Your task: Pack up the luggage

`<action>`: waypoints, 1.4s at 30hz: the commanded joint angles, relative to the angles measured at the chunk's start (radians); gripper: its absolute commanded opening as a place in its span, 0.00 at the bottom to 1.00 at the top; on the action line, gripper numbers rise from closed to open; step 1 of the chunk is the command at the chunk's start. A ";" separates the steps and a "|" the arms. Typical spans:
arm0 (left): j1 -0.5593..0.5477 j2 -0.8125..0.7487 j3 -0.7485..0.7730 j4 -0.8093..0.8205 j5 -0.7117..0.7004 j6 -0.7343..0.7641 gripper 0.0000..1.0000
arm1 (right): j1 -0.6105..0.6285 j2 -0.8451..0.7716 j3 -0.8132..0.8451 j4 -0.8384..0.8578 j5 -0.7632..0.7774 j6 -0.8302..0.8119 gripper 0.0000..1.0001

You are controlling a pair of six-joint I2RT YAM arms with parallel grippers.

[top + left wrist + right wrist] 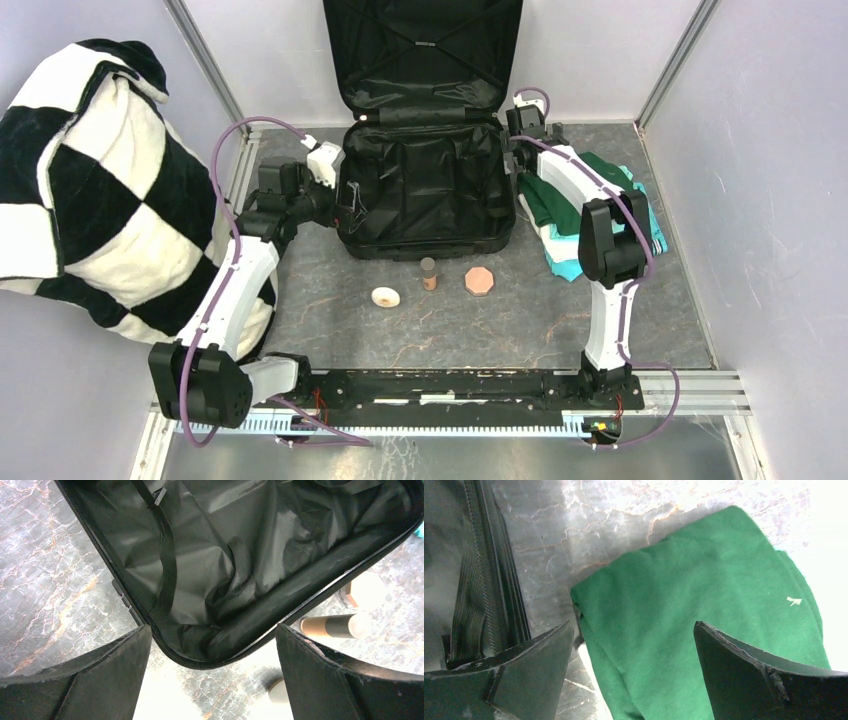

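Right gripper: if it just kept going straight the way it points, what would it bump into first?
Most likely the green garment: it fills the gap between the open jaws of the right gripper. How far off it lies is unclear.

The luggage (pixel 430 190) is a black hard-shell suitcase lying open at the middle of the table's far edge. Its lower half rests flat with the cavity facing up. The lid (pixel 420 50) stands upright behind it against the back wall (the hinge runs along the far side). Both halves are lined with crinkled, glossy black fabric. A black webbing strap (pixel 167 565) trails loosely down the lining of the lower half, and a zip (pixel 210 666) runs round its rim. The ribbed outer shell (pixel 506 590) shows along the right side.
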 commanded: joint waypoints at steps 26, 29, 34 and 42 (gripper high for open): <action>-0.076 0.027 0.052 -0.020 -0.098 0.065 1.00 | -0.065 0.259 0.131 -0.123 -0.064 0.032 0.81; -0.077 0.026 0.051 -0.019 -0.104 0.071 1.00 | -0.077 0.252 0.104 -0.119 -0.095 0.044 0.70; -0.081 0.034 0.051 -0.018 -0.107 0.071 1.00 | -0.087 0.218 0.083 -0.111 -0.115 0.045 0.48; -0.087 0.027 0.046 -0.019 -0.113 0.074 1.00 | -0.112 0.054 -0.002 -0.060 -0.122 0.074 0.34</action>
